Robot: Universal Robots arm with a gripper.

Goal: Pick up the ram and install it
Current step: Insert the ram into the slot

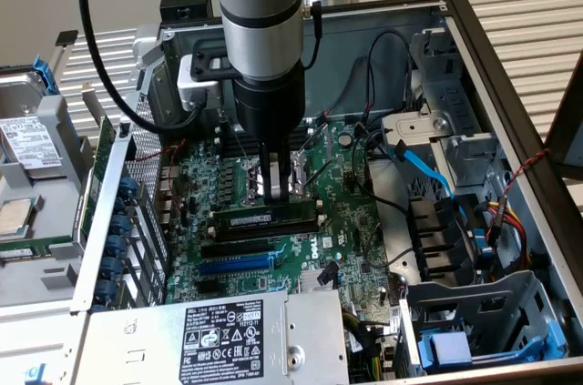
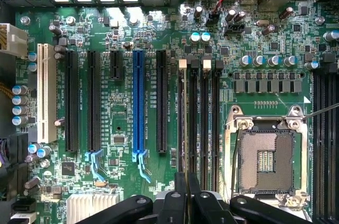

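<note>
Inside the open computer case (image 1: pixel 383 30), above the green motherboard (image 1: pixel 351 221), your end effector (image 1: pixel 273 194) stands narrow, fingers nearly together, right over the ram (image 1: pixel 273 219), which sits on edge among the black memory slots (image 2: pixel 204 123) beside the CPU socket (image 2: pixel 265 160).

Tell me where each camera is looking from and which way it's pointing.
Exterior view: off the arm, above the open computer case, angled down onto the motherboard; the arm and gripper show.
Wrist view: on the wrist, facing straight down at the motherboard; the gripper shows.
Shared: the gripper, the blue slot and the processor socket.
</note>
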